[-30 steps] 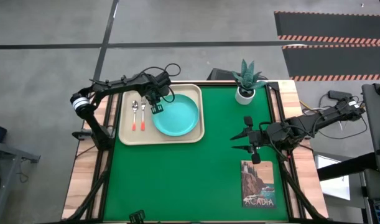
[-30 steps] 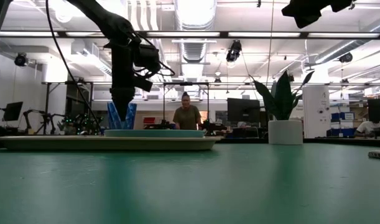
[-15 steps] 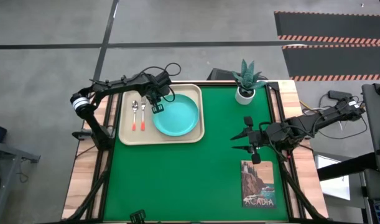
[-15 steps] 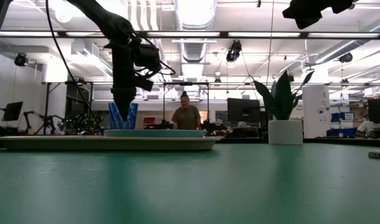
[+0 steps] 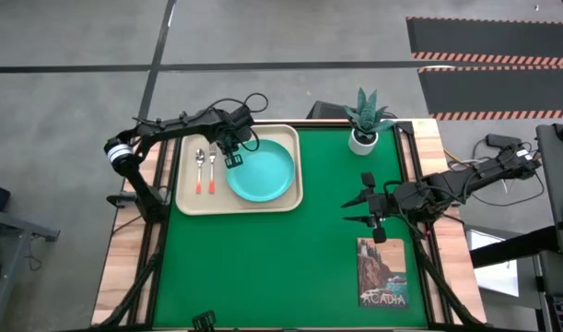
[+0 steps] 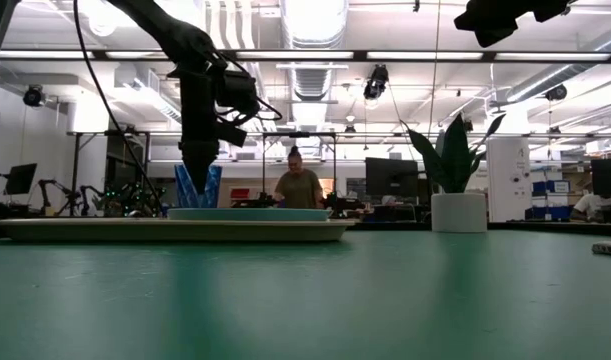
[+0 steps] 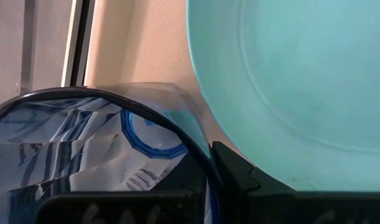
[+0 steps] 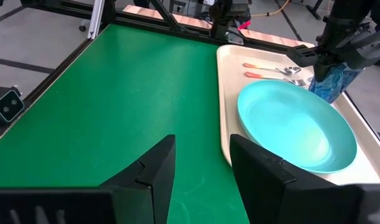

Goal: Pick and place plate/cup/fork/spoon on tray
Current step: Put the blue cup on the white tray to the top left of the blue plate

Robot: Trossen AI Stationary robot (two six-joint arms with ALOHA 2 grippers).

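The beige tray (image 5: 191, 198) lies at the table's far left. On it rest the turquoise plate (image 5: 263, 172), the spoon (image 5: 199, 171) and the fork (image 5: 211, 169), both with orange-red handle ends. My left gripper (image 5: 231, 155) points down over the tray between fork and plate, shut on the dark-blue cup (image 5: 233, 162), which also shows in the low view (image 6: 211, 187) and the left wrist view (image 7: 146, 134). My right gripper (image 5: 362, 208) hangs open and empty over the table's right half, its fingers (image 8: 158, 165) pointing toward the tray. My left gripper holds the cup by its rim (image 7: 196, 149), on the side next to the plate. It comes from above, pointing down. One finger (image 7: 236, 174) shows outside the wall; the other is hidden. The cup is upright; the plate's rim hides its base in the low view.
A white pot with a green plant (image 5: 364, 129) stands at the far edge, right of the tray. The Acadia picture card (image 5: 382, 273) lies at the near right. Bare green mat (image 5: 263, 267) spans the middle and near left. A person (image 6: 298, 185) stands in the room behind.
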